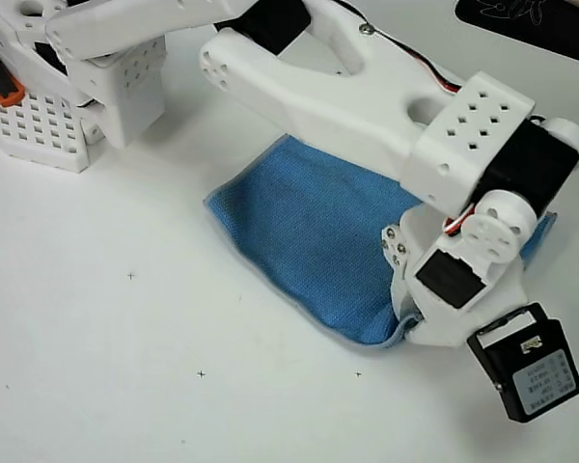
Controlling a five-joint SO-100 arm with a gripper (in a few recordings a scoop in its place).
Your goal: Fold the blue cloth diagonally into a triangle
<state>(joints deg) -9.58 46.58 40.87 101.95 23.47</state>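
Cloth first, in the overhead view: the blue cloth (pixel 314 236) lies on the white table (pixel 125 367), a little right of the middle of the picture. Its far-right part runs under the white arm (pixel 367 96), and a small strip of blue shows again past the arm at the right edge. The left corner points toward the middle of the table, and the near corner is curled up, showing a pale grey stitched edge along the near-left side. The gripper (pixel 410 313) sits right at that near corner, touching or just over the cloth; the white wrist body and a black servo cover its fingers, so although it is shut, I cannot tell whether it has the cloth. A black camera module (pixel 526 371) hangs off the wrist at the near right. At the far left stands a white perforated base (pixel 48 125).
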